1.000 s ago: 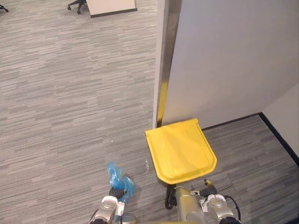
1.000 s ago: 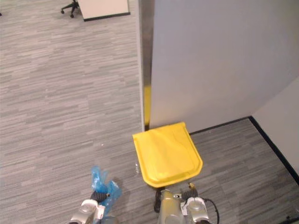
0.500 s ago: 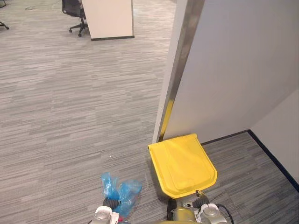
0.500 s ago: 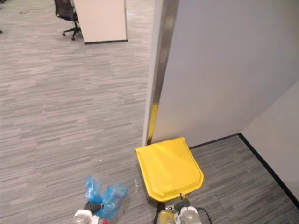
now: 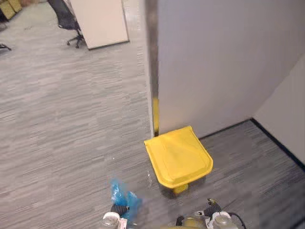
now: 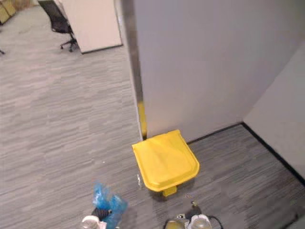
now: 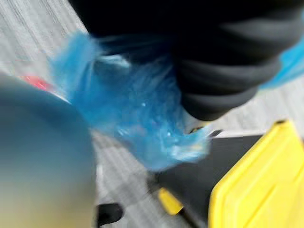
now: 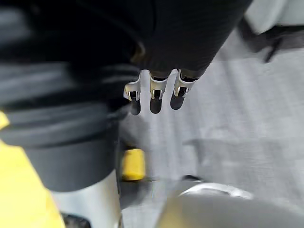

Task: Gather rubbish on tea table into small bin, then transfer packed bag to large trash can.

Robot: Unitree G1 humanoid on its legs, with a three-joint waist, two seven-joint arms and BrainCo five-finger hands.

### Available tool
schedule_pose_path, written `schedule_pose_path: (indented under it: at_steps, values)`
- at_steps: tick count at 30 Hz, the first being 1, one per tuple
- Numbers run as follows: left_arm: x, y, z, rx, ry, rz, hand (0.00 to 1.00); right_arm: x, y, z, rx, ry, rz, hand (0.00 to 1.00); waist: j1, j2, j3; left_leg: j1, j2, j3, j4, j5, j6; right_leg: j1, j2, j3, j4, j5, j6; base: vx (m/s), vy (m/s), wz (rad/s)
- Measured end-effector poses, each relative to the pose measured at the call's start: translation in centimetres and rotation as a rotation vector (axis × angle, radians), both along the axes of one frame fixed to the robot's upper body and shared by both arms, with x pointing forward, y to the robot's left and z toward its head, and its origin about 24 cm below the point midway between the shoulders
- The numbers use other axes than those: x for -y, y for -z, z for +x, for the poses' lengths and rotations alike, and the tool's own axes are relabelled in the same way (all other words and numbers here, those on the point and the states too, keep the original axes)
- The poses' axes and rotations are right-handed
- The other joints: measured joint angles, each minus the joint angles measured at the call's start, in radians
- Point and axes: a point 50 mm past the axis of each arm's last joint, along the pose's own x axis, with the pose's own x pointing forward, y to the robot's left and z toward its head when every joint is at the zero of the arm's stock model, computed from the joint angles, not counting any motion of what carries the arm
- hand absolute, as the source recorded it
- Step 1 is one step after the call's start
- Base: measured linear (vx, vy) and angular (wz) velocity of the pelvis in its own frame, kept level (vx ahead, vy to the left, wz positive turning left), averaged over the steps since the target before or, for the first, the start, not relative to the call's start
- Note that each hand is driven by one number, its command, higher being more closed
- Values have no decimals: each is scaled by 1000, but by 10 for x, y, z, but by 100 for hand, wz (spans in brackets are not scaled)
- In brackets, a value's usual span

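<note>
Gripping blue bag (image 5: 119, 192) in left hand (image 5: 114, 217), seemingly by neck. Holding right hand (image 8: 155, 92) slack, empty, likely for trash can lid (image 5: 178, 153).

Trash can (image 5: 178, 155) sat against the partition (image 5: 214, 62); bag (image 5: 120, 194) nearer, to its left; chair (image 5: 66, 19) beside cabinet (image 5: 97, 21) far behind.

Left hand (image 5: 118, 210) low at bottom edge of head views, left of centre, dark fingertips up, closed round neck of bag (image 7: 137, 114). Left wrist view: ribbed cover (image 7: 228, 71) close above bunched bag. Right hand (image 5: 212, 213) at bottom edge, right of centre, apart from left hand. Right wrist view: fingers (image 8: 155, 97) in row, loosely extended, dark tips apart, holding nothing.
</note>
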Motion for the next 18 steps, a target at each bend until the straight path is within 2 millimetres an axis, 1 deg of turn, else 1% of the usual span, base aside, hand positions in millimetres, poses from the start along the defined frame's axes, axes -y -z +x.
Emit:
schedule_pose_path:
  at_steps: [3,5,9,12,13,14,16,17,18]
  values:
    - [2,-2,7,13,12,-4,100,3,-1,0,4,9,-12,0,-5,-4,18,-20,12,-15,-7,9,-14,-2,9,-21,-27,27,-6,-106,-55,14]
    - [3,-2,10,13,17,-4,100,5,-1,0,9,27,-13,0,-7,-1,25,-20,12,-14,-31,9,-19,-7,8,-27,-32,37,-2,-96,10,11]
    - [4,-1,9,9,34,-2,100,11,-2,0,15,59,-21,0,-10,15,32,-12,-1,-12,-31,-9,-26,-1,-1,-18,-32,44,8,-49,45,-5]
    - [4,0,7,-1,32,0,100,12,-3,-1,17,64,-23,0,-18,23,30,5,-6,-13,-59,-9,-26,2,-1,-6,-45,45,10,34,32,-11]
    - [3,0,6,-7,33,2,100,13,-2,-2,16,73,-22,0,-24,25,26,7,-8,-14,-72,1,-25,2,0,-6,-55,51,16,79,24,-3]
    - [2,0,5,-10,33,4,100,14,-2,-3,17,90,-21,0,-30,27,25,11,-9,-14,-87,10,-19,5,3,-7,-70,58,12,89,19,0]
    - [1,0,5,-11,32,8,100,15,-2,-5,14,98,-21,0,-33,30,25,21,-7,-12,-94,18,-29,14,11,-2,-96,74,3,136,15,-4]
    - [-1,0,4,-11,31,15,100,16,-2,-6,12,98,-22,0,-35,30,25,26,-4,-12,-98,20,-30,26,17,0,-113,91,-2,157,21,-7]
    - [-2,0,5,-11,31,18,100,15,-2,-6,11,98,-21,0,-35,29,25,29,-4,-11,-100,20,-30,29,19,2,-119,94,-1,146,32,-11]
